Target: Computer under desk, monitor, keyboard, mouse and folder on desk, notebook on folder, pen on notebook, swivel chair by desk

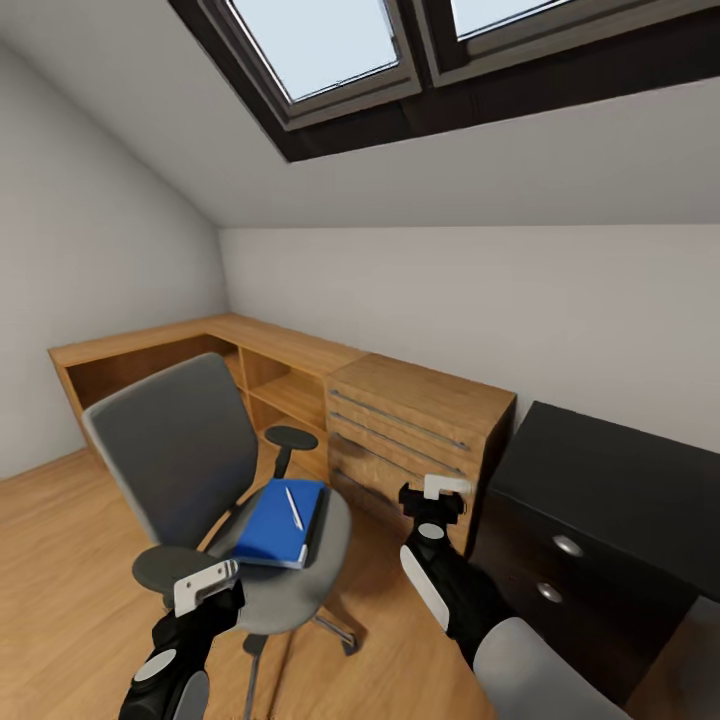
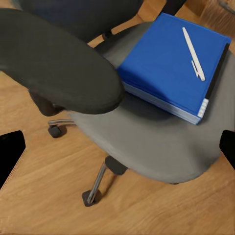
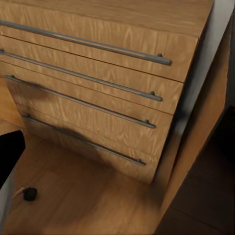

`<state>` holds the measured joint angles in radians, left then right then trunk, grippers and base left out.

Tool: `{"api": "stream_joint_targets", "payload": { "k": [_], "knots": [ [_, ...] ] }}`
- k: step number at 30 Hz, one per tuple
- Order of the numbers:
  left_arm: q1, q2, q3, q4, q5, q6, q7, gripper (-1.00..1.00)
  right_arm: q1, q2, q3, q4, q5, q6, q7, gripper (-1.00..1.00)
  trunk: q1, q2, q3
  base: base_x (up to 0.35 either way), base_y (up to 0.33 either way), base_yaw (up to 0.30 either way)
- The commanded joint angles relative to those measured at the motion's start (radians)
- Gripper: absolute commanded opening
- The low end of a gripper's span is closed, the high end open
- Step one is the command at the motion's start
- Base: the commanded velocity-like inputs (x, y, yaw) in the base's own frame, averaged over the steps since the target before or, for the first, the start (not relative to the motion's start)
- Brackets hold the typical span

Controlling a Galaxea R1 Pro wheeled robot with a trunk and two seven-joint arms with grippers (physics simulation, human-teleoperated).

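Observation:
The swivel chair (image 1: 190,450), grey with black armrests, stands on the wood floor at the lower left. On its seat (image 2: 147,142) lies the blue folder (image 1: 283,520) (image 2: 169,68), and the white pen (image 1: 294,508) (image 2: 194,54) rests on its cover. A dark edge runs along one side of the folder; whether that is the notebook I cannot tell. My left gripper (image 1: 207,586) hangs open just in front of the near armrest (image 2: 58,63). Further right, my right gripper (image 1: 437,492) is open and faces the wood drawers. The desk's black top (image 1: 620,470) is at the right. Computer, monitor, keyboard and mouse are out of view.
A light wood cabinet (image 1: 420,420) with four bar-handled drawers (image 3: 98,78) and open shelves (image 1: 290,385) runs along the back wall. The desk's black drawer unit (image 1: 560,570) stands right beside it. A sloped ceiling with a skylight (image 1: 330,50) is overhead. Open floor lies at the left.

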<state>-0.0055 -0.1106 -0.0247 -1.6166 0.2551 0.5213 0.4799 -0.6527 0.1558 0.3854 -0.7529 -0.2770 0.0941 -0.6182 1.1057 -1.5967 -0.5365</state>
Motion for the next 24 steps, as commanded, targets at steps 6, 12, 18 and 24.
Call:
{"api": "stream_joint_targets", "payload": {
  "k": [6,12,18,24],
  "knots": [
    [-0.001,0.001,-0.001,0.000,0.010,0.002,0.009,1.00,-0.001,-0.001,0.004,0.000,-0.004,0.008,-0.007,1.00,0.000,-0.001,-0.001,0.000,0.000,0.283],
    [-0.001,0.002,0.001,-0.001,0.010,0.002,0.009,1.00,-0.001,-0.001,0.004,0.001,-0.004,0.007,-0.006,1.00,0.000,-0.001,-0.001,0.000,0.000,0.284],
    [-0.001,0.002,0.007,-0.001,0.010,0.002,0.009,1.00,-0.001,-0.001,0.004,0.003,-0.004,0.007,-0.005,1.00,0.000,-0.001,-0.001,0.000,0.000,0.284],
    [-0.001,0.002,0.008,-0.001,0.010,0.001,0.009,1.00,-0.001,-0.001,0.004,0.003,-0.004,0.007,-0.005,1.00,0.000,-0.001,-0.001,0.000,0.000,0.285]
  ]
}}
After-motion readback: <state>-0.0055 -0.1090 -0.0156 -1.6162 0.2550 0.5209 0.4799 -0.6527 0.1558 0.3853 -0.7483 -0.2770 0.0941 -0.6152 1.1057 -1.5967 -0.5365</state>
